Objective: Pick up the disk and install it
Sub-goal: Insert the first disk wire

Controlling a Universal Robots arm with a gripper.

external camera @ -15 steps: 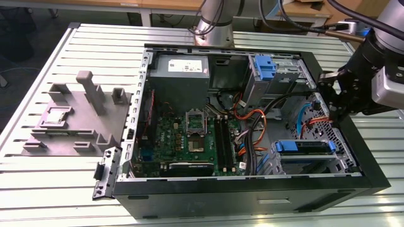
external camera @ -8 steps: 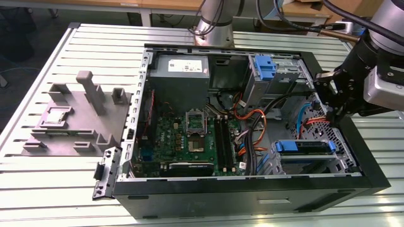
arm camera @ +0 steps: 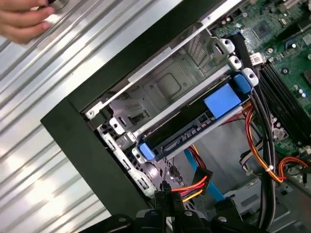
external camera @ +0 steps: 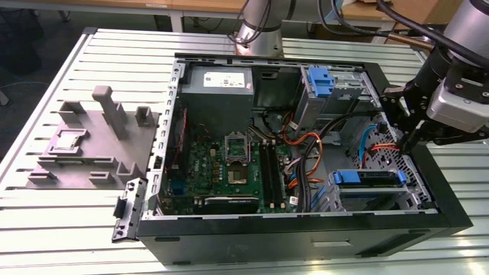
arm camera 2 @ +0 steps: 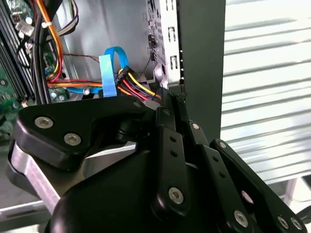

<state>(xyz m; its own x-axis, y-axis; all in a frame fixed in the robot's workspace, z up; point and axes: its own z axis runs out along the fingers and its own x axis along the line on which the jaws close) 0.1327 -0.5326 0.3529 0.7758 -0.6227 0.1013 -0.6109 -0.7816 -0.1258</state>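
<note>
The disk lies edge-on as a blue strip in the metal drive cage at the near right corner of the open computer case. In the first wrist view the disk sits inside that cage, with its blue carrier tabs at both ends. My gripper hangs over the case's right wall, just behind the cage and apart from the disk. Its black fingers are nearly closed, with a power cable between them. In the first wrist view the gripper points at the power cables beside the cage.
Another blue carrier stands in the far bay. Orange, black and blue cables cross between the motherboard and the cage. A grey fixture rests on the slatted table at the exterior view's left. A hand rests on the table outside the case.
</note>
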